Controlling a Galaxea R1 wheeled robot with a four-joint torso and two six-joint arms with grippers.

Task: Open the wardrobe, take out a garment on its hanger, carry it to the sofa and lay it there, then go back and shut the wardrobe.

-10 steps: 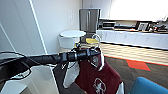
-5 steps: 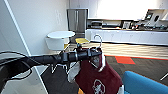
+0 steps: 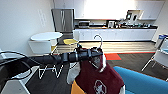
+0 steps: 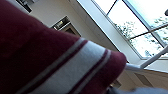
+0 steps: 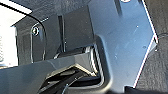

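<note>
Left claw (image 3: 96, 53) is out in front at arm's length, pinching the hanger (image 3: 99, 40) just below its hook, so the garment (image 3: 100, 76) hangs free and clear of the robot's body. The jacket dangles in the near middle, its striped collar pressed close to the wrist camera. The blue sofa (image 3: 142, 80) sits near right, just beside it.

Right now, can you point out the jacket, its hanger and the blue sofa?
jacket (image 3: 93, 75), head view, on its dark red front above the crest.
hanger (image 3: 99, 37), head view, on the curved hook.
sofa (image 3: 142, 80), head view, on the blue rounded back.
</note>
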